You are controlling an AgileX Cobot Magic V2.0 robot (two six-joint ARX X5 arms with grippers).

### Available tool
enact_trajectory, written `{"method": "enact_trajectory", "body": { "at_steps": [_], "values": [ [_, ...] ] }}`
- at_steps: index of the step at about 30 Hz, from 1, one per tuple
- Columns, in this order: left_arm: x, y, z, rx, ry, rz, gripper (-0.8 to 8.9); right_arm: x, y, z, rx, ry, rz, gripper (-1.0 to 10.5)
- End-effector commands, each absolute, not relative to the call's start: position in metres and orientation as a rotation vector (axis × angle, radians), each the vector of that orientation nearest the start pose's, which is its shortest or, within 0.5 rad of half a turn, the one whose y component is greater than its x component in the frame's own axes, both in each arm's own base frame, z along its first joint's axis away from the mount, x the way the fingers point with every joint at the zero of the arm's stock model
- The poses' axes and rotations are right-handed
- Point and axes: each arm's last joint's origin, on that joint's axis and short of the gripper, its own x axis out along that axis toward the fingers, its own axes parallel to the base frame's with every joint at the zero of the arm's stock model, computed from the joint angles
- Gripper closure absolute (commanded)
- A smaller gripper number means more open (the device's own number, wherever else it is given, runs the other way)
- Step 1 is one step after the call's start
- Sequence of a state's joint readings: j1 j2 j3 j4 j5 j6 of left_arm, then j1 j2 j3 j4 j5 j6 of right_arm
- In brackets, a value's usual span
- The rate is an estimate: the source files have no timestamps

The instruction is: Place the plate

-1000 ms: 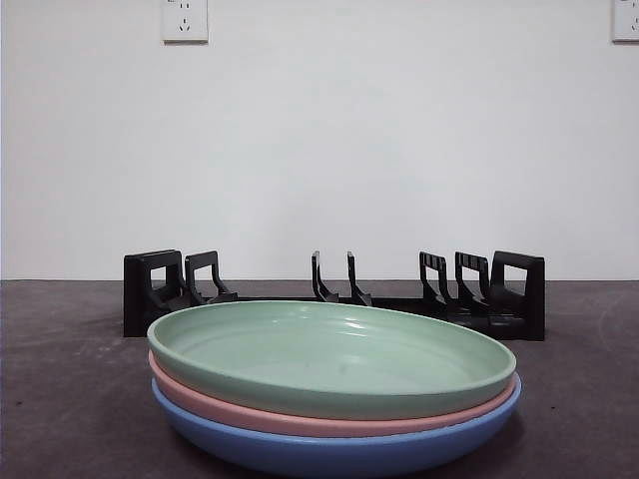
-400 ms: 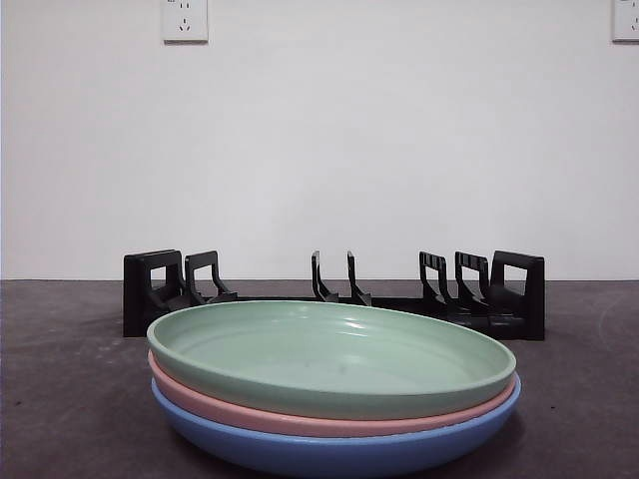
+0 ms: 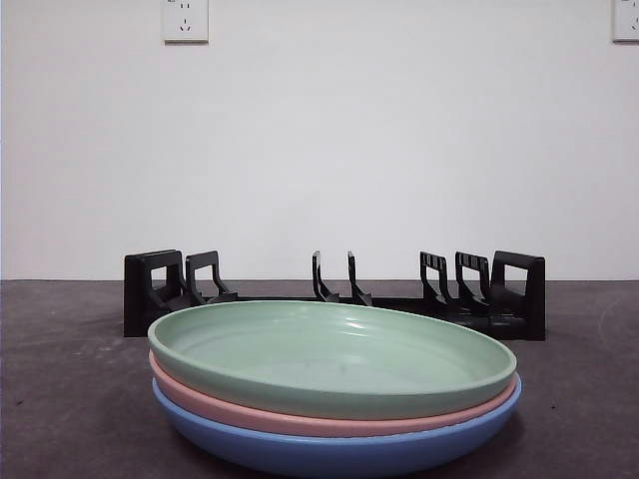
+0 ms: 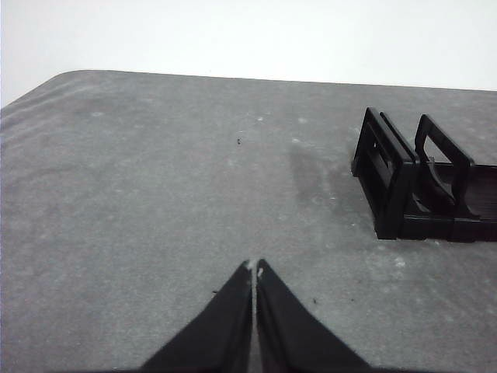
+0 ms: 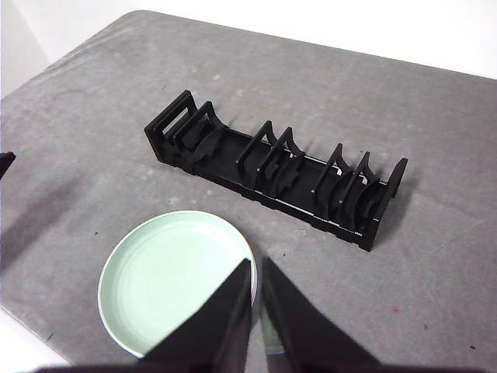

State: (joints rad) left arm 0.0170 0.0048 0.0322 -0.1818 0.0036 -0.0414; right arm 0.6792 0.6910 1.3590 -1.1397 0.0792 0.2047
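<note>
table (image 3: 60, 399) grey, wall white | plates (image 3: 329, 354) stacked | both jaws clenched, empty

Plates: three, stacked — green plate (image 3: 329, 354) on pink plate (image 3: 300, 417) on blue plate (image 3: 329, 454)
Dish racks: one, black rack (image 3: 334, 294) behind the stack
Wall sockets: two, socket (image 3: 185, 19) and corner socket (image 3: 626, 19)

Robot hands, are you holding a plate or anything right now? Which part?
Nothing is held. The left gripper is shut over bare table, and the right gripper, shut too, hangs above the green plate, which tops the stack untouched.
</note>
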Motion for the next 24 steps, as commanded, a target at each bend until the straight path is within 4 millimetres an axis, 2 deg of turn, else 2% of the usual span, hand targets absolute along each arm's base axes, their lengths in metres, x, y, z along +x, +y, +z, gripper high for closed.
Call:
{"method": "enact_trajectory", "body": {
  "at_steps": [1, 7, 13, 16, 24],
  "values": [
    [0.096, 0.002, 0.150, -0.044, 0.177, 0.018, 8.07, 0.046, 0.034, 0.431, 0.015, 0.480, 0.550, 9.3],
    [0.096, 0.002, 0.150, -0.044, 0.177, 0.018, 8.07, 0.047, 0.032, 0.431, 0.029, 0.470, 0.507, 9.3],
    [0.096, 0.002, 0.150, -0.044, 0.177, 0.018, 8.07, 0.053, 0.023, 0.417, 0.058, 0.446, 0.316, 9.3],
    [0.096, 0.002, 0.150, -0.044, 0.177, 0.018, 8.07, 0.063, 0.019, 0.397, 0.038, 0.381, 0.206, 9.3],
    [0.096, 0.002, 0.150, -0.044, 0.177, 0.018, 8.07, 0.088, 0.014, 0.320, 0.008, 0.143, 0.087, 9.3]
  ]
}}
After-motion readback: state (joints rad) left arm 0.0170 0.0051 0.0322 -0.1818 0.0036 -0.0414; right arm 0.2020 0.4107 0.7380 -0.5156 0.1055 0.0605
